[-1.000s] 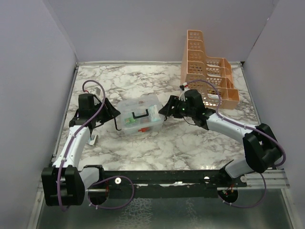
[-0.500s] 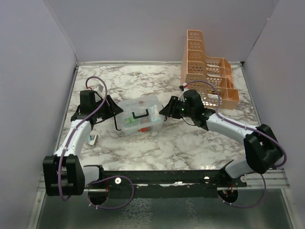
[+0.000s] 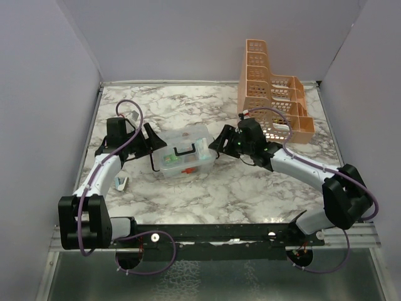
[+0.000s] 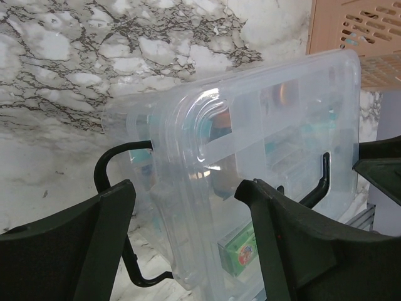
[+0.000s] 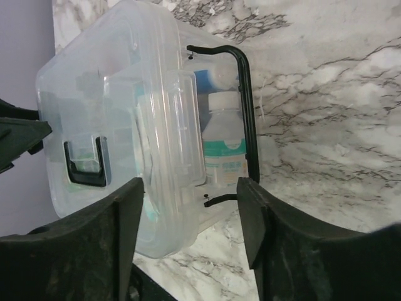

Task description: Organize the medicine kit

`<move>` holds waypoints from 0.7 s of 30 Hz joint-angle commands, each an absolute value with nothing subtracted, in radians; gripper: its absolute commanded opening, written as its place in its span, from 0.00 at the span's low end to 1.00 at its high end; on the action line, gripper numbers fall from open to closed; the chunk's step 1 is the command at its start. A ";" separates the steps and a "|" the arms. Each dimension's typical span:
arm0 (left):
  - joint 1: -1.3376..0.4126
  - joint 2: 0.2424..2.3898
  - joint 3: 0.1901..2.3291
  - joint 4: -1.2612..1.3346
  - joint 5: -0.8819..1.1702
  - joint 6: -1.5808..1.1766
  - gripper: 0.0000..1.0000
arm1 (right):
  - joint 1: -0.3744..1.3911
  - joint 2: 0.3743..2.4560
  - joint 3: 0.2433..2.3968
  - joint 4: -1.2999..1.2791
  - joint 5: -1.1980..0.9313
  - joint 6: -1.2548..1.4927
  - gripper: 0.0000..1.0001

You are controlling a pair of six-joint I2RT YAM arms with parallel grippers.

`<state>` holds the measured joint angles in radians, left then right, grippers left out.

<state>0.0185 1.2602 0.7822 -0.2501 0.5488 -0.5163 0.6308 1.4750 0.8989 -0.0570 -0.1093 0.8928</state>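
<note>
Top view: medicine kit (image 3: pixel 183 152) is sitting mid-bench on the marble-pattern bench (image 3: pixel 250 182), its long axis running left to right. Left arm (image 3: pixel 103 172) is pointing at its left end and right arm (image 3: pixel 294 164) at its right end, so the kit is lying between the two. Tall orange rack (image 3: pixel 270 94), perforated and tiered, is standing at the back right, behind the right arm and apart from the kit. A small pale item (image 3: pixel 121 183) is lying beside the left arm; I can't tell what it is.

Left wrist: left fingers (image 4: pixel 94 251) are standing apart, not clamping anything. The kit's clear ribbed lid is filling the gap beyond the tips. A black wire side clip (image 4: pixel 109 172) is showing just off the left finger, and a green packet (image 4: pixel 241 251) is showing through the plastic.

Right wrist: right fingers (image 5: pixel 263 238) are also standing apart, with the kit's end just beyond the tips. A black clip (image 5: pixel 244 119) is running across that end, and a white bottle (image 5: pixel 222 147) with a teal label is lying behind it. The black handle (image 5: pixel 84 164) is lying flat on the lid.
</note>
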 commanded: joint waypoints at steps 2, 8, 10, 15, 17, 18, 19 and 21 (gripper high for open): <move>0.018 1.270 0.815 -0.237 0.571 -0.469 0.79 | 0.637 1.401 0.949 -0.067 0.002 0.799 0.70; 0.017 1.317 0.851 -0.264 0.592 -0.437 0.80 | 0.637 1.445 0.983 -0.064 -0.021 0.741 0.73; 0.017 1.328 0.862 -0.265 0.588 -0.435 0.80 | 0.637 1.465 0.982 -0.052 -0.038 0.729 0.72; 0.017 1.346 0.883 -0.280 0.567 -0.426 0.80 | 0.637 1.528 0.976 -0.043 -0.061 0.711 0.62; 0.017 1.356 0.888 -0.282 0.584 -0.422 0.76 | 0.637 1.543 0.966 -0.048 -0.080 0.727 0.55; 0.016 1.362 0.891 -0.281 0.600 -0.421 0.74 | 0.636 1.544 0.956 -0.050 -0.085 0.742 0.52; 0.015 1.369 0.892 -0.282 0.614 -0.420 0.72 | 0.637 1.540 0.937 -0.043 -0.100 0.751 0.49; 0.012 1.387 0.894 -0.282 0.637 -0.421 0.69 | 0.637 1.525 0.899 -0.026 -0.119 0.774 0.44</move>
<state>0.0174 1.3544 0.8688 -0.2710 0.5877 -0.4477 0.6338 1.5330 0.9607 -0.0345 -0.0715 0.7528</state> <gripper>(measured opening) 0.717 0.485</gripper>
